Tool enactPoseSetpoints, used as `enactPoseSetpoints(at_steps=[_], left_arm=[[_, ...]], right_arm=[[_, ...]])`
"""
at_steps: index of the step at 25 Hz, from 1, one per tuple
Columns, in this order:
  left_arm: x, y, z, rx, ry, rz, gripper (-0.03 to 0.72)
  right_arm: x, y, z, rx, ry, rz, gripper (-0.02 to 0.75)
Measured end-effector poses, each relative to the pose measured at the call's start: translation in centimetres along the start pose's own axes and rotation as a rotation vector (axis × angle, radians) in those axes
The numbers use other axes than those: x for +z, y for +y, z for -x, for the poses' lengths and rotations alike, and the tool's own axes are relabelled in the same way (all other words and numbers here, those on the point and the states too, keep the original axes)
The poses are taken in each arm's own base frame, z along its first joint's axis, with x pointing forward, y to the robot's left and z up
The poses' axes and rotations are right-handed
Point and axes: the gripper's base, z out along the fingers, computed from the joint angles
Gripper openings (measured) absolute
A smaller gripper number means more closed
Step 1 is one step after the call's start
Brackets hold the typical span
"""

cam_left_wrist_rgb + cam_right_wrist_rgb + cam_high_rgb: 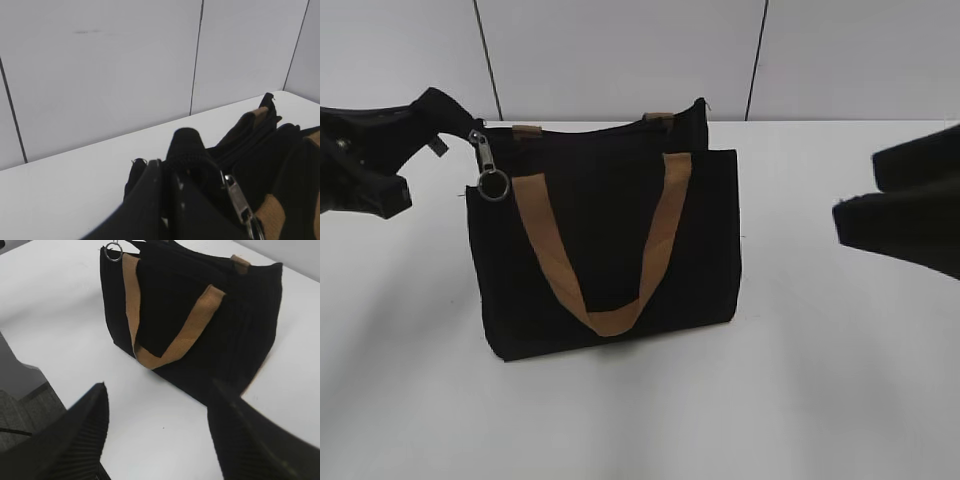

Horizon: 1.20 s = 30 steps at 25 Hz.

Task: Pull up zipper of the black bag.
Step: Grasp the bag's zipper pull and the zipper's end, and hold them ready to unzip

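The black bag (610, 210) stands upright on the white table, its tan strap handle hanging down the front. The silver zipper (483, 155) sits at the bag's top left corner, with its pull tab and ring dangling. My left gripper (435, 122) is shut on the black fabric end of the bag's top edge, just left of the zipper. In the left wrist view the jaws (167, 175) pinch that fabric and the zipper (237, 197) hangs just to their right. My right gripper (850, 205) is open and empty, off to the bag's right. Its fingers (160, 390) frame bare table in front of the bag (170, 300).
The white table (820, 380) stretches in front of and around the bag. A pale panelled wall (620, 50) stands close behind it. In the right wrist view the table's edge and the floor (20, 390) show at lower left.
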Motion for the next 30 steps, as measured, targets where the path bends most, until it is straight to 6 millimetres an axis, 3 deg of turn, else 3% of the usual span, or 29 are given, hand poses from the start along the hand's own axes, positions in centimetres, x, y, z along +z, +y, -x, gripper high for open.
enactPoseSetpoints(at_steps=[5, 10, 16, 20, 25, 30], left_arm=[[0.0, 0.0, 0.0, 0.0, 0.0, 0.0, -0.007], [0.0, 0.0, 0.0, -0.001, 0.001, -0.003, -0.007], [0.0, 0.0, 0.0, -0.025, -0.001, -0.005, -0.007], [0.0, -0.1, 0.0, -0.035, -0.003, -0.006, -0.008], [0.0, -0.1, 0.1, -0.073, -0.008, -0.007, -0.008], [0.0, -0.1, 0.4, -0.153, -0.044, -0.02, -0.008]], right_arm=[[3.6, -0.1, 2.4, -0.066, 0.025, 0.076, 0.485], [8.2, 1.4, 4.2, -0.141, 0.053, 0.161, 0.485], [14.5, 4.5, 4.8, -0.245, 0.099, 0.241, 0.485], [18.1, 5.4, 4.8, -0.273, 0.124, 0.246, 0.485], [21.4, 5.1, 4.6, -0.264, 0.155, 0.239, 0.485], [23.3, 5.0, 5.3, -0.234, 0.144, 0.242, 0.485]])
